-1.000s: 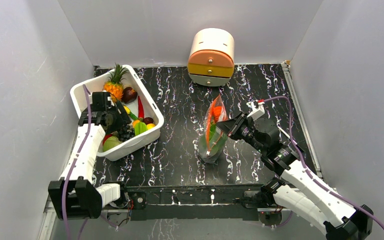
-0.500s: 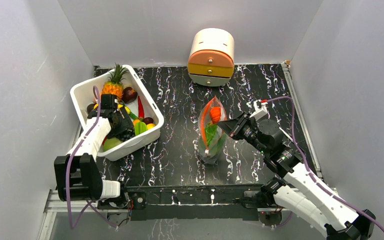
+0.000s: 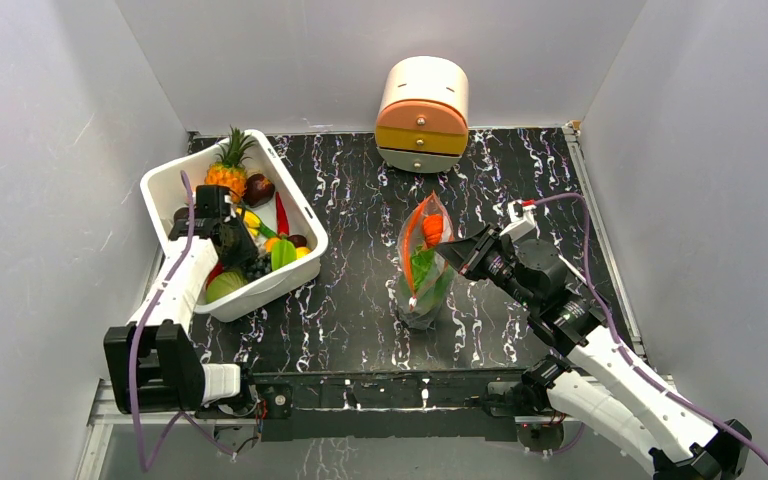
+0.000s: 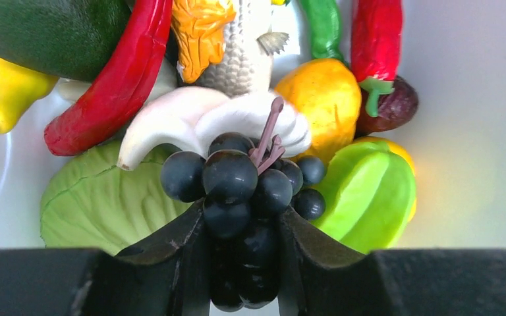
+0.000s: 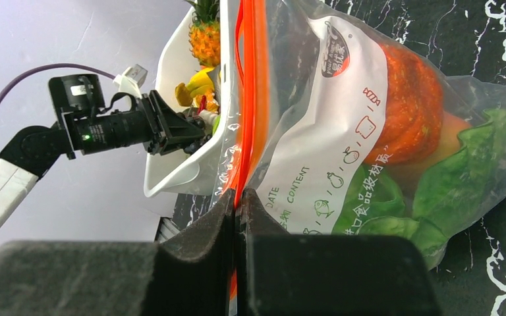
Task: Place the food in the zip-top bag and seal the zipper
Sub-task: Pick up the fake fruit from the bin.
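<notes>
The clear zip-top bag [image 3: 422,270] stands on the black table, holding an orange-red piece [image 5: 412,105] and green leaves [image 5: 461,171]. My right gripper [image 3: 452,250] is shut on its red-orange zipper [image 5: 247,99], pinching the strip between the fingertips [image 5: 237,194]. My left gripper [image 4: 240,220] is inside the white tub [image 3: 165,180], shut on a bunch of dark grapes [image 4: 237,178]. The pale green cabbage [image 4: 99,204] lies just left of the grapes. A red chilli [image 4: 115,85] and an orange fruit [image 4: 323,99] lie behind them.
The tub also holds a pineapple [image 3: 228,170], a green starfruit [image 4: 369,197], a white-and-grey fish toy [image 4: 237,59] and a yellow pear [image 4: 10,92]. A round orange-and-cream drawer unit [image 3: 422,102] stands at the back. Grey walls close in on three sides.
My left gripper moved down in the tub onto the grapes. My right gripper stayed almost still at the bag's mouth, and the bag now stands more upright.
</notes>
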`<move>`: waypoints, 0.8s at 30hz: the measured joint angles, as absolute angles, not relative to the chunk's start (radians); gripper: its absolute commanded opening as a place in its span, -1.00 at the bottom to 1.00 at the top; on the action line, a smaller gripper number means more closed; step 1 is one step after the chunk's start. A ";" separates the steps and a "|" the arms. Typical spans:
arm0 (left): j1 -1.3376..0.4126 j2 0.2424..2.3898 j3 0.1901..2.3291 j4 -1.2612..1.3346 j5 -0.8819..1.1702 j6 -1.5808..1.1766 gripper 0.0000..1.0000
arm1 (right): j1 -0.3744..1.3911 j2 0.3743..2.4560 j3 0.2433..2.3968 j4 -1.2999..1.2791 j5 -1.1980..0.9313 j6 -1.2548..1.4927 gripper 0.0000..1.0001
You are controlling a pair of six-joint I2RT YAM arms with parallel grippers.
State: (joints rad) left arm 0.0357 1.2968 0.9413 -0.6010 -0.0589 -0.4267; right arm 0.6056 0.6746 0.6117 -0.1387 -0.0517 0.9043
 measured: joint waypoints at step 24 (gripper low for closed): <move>0.036 1.155 1.185 -0.677 0.353 -0.462 -0.58 | 0.606 0.685 0.612 -0.140 -0.052 0.910 -1.00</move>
State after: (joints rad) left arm 0.0357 1.1545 1.1851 -0.6773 0.3534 -0.4618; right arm 0.6056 0.6846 0.6117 -0.1398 -0.0521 0.9104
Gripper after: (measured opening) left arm 0.301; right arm 0.008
